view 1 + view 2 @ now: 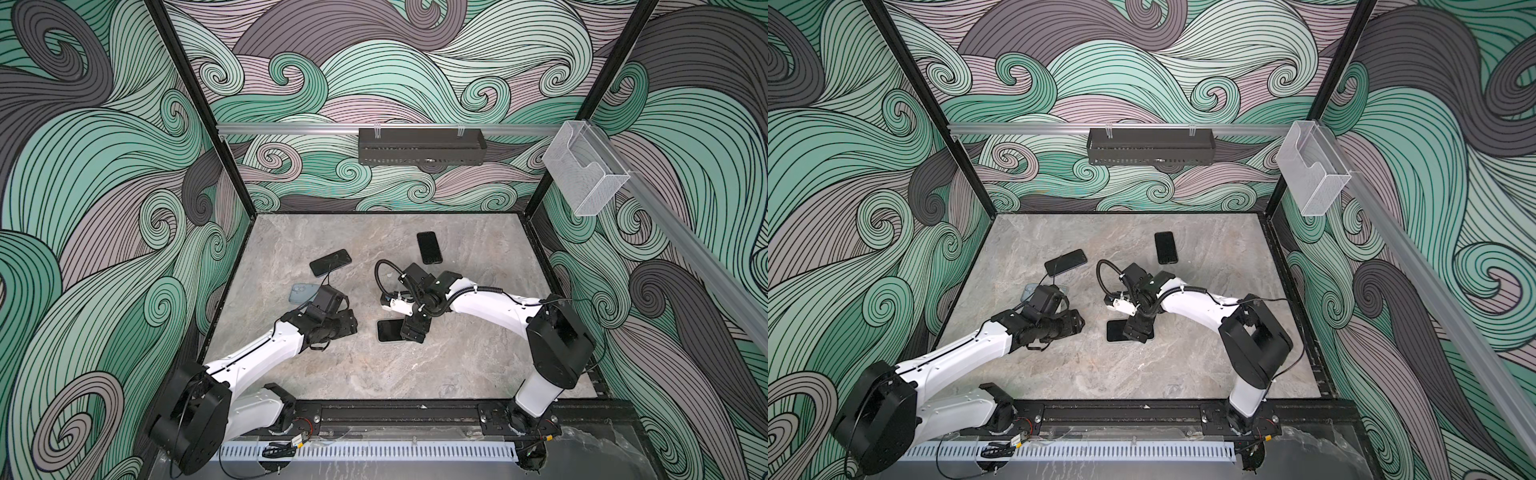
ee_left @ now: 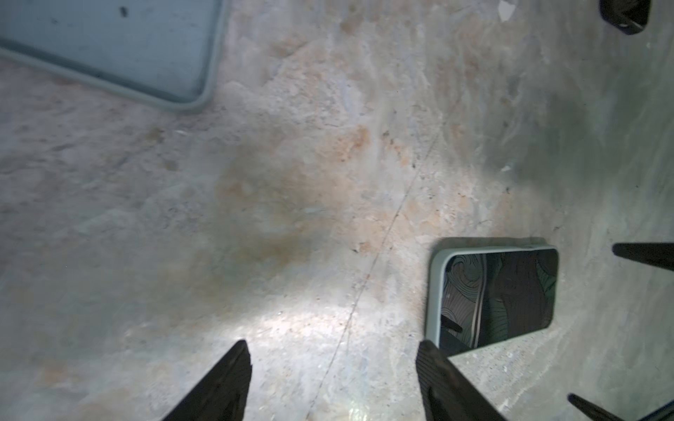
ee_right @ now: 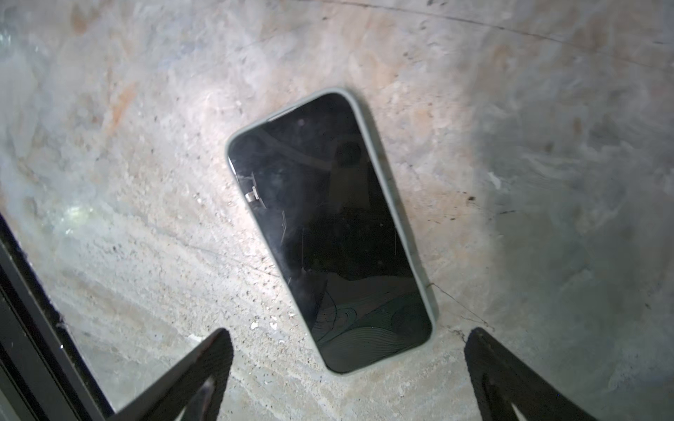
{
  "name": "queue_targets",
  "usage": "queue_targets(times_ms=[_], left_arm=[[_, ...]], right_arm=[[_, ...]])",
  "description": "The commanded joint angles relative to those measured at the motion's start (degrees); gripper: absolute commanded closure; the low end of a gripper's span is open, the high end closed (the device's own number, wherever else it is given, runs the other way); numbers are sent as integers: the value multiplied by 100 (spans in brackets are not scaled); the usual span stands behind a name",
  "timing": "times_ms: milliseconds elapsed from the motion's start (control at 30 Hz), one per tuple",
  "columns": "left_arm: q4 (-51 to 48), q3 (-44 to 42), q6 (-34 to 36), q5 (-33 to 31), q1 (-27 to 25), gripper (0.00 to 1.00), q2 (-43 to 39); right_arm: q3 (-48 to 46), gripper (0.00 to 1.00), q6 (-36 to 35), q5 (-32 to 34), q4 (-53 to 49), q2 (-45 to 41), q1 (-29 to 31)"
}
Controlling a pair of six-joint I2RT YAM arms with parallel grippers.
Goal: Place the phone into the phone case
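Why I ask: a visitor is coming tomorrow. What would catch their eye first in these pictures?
Swirling teal, lilac and grey wave-patterned walls enclose the back and both sides. Over the grey marbled tabletop, the white-and-black left arm and right arm bend inward from the near edge. Just ahead of the right arm's open fingers lies a black-screened phone in a pale green case.

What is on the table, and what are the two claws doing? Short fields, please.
left gripper: open, over bare table
right gripper: open, above the cased phone
cased phone: flat, screen up, pale green rim
pale blue case: flat, beside left gripper
dark phones: two, lying farther back
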Motion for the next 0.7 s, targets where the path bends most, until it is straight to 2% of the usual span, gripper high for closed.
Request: queue_targets(times_ms=[0,67,167,433,667], left_arm=[[-360,-234,-178,-407,56,17,-463],[-363,-407,-239,-545,66,11,-803],[-231,-765,-298,-785,73,10,-1314],[-765,-1157,-518,-1233,113,5,-2372],[-832,-1265,-510,-1205,126,5,-2561]], right_arm=[[194,0,-725,-132,-23,243,6],[326,0,-801,-124,-98,390,6],[520,0,-878,-163,-223,620,5],[924,0,-1091,-221,-625,1158,6],[1109,0,-1212,-276,-1004,1606,5]])
